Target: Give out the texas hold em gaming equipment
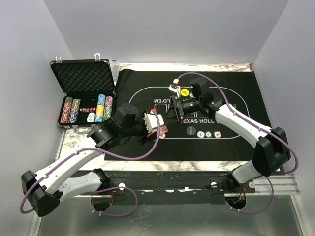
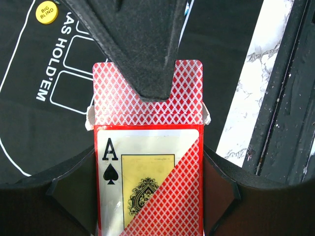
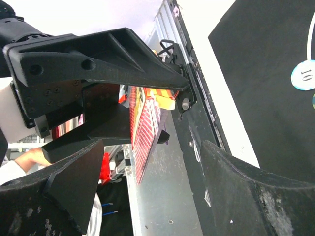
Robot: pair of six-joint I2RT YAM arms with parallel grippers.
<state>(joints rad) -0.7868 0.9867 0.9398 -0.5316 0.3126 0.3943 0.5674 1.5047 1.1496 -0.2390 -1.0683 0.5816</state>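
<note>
On the surface (image 1: 162,164) we noted a black mat (image 1: 236,142) lettered TEXAS HOLD'EM and a yellow BIG BLIND disc (image 2: 46,11). The left jaws gripped the red card box (image 2: 123,113) above the mat; the right jaws stood wide.

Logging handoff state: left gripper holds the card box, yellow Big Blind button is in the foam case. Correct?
One slip. The left gripper does hold the card box, but the yellow Big Blind button lies on the black felt mat instead, as the left wrist view shows.
</note>
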